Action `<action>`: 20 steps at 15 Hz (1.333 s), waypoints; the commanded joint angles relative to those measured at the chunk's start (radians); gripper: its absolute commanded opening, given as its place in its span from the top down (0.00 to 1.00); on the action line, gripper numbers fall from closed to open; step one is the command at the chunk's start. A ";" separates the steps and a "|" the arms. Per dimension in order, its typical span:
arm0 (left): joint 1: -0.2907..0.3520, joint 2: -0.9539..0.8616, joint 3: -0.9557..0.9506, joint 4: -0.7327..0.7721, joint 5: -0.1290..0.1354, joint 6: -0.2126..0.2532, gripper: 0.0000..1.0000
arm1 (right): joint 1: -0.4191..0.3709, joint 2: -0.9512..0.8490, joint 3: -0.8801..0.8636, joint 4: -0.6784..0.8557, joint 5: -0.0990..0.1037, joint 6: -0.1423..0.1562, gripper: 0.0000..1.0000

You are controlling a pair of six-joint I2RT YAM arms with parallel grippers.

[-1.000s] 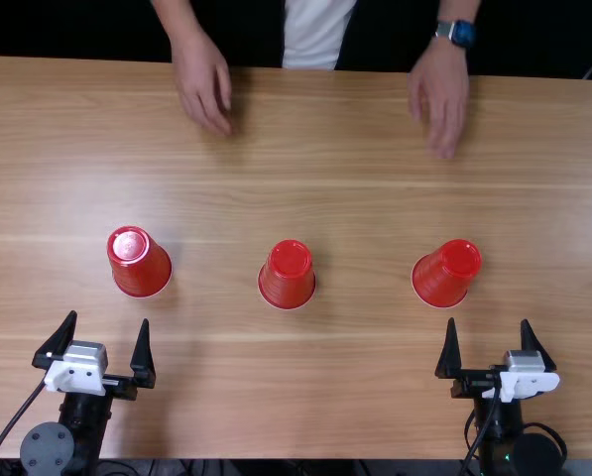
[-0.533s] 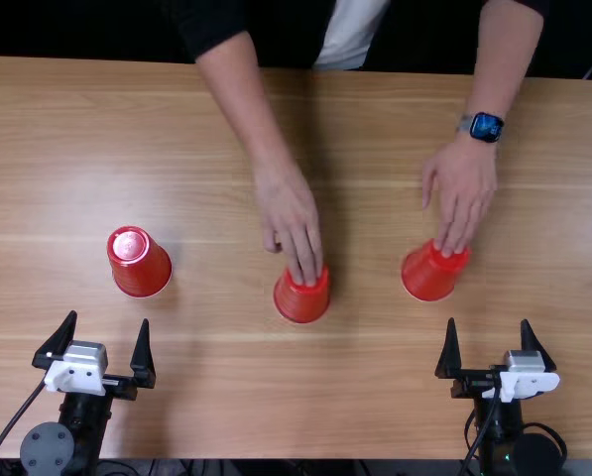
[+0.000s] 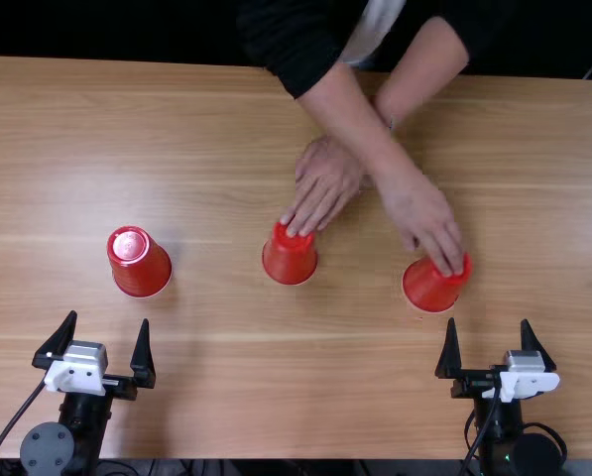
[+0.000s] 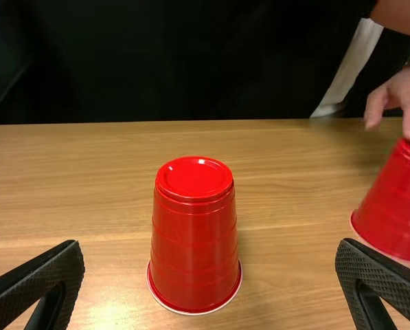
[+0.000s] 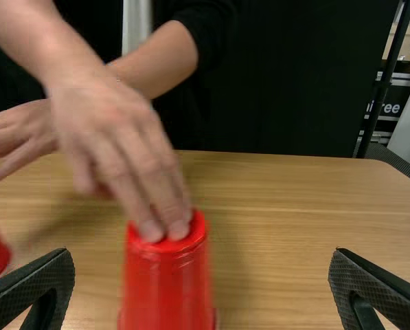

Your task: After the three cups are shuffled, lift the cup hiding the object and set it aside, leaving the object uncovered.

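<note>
Fingers on my left gripper (image 3: pixel 106 323) are standing wide apart, holding nothing, and I am seeing the left cup (image 3: pixel 137 261) upside down straight ahead of it. My right gripper (image 3: pixel 488 325) is equally spread and empty, with the right cup (image 3: pixel 434 285) just beyond its tips. One hand of a person (image 3: pixel 323 186) is touching the middle cup (image 3: pixel 290 260), the other hand (image 3: pixel 422 210) is pressing the right cup's top, their arms crossing; I cannot tell which cup is hiding the object
</note>
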 commanded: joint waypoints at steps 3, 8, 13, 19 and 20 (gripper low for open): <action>-0.012 -0.011 -0.014 -0.021 0.016 0.008 0.00 | 0.007 -0.007 -0.002 0.006 -0.006 0.005 0.00; -0.012 -0.011 -0.014 -0.021 0.016 0.008 0.00 | 0.007 -0.007 -0.002 0.006 -0.006 0.005 0.00; -0.012 -0.011 -0.014 -0.021 0.016 0.010 0.00 | 0.007 -0.007 -0.004 0.004 -0.006 0.003 0.00; -0.012 -0.011 -0.014 -0.012 0.016 0.006 0.00 | 0.004 -0.007 0.004 0.006 0.000 0.005 0.00; -0.012 -0.011 -0.014 -0.005 0.013 -0.001 0.00 | 0.003 -0.007 0.007 0.006 0.001 0.005 0.00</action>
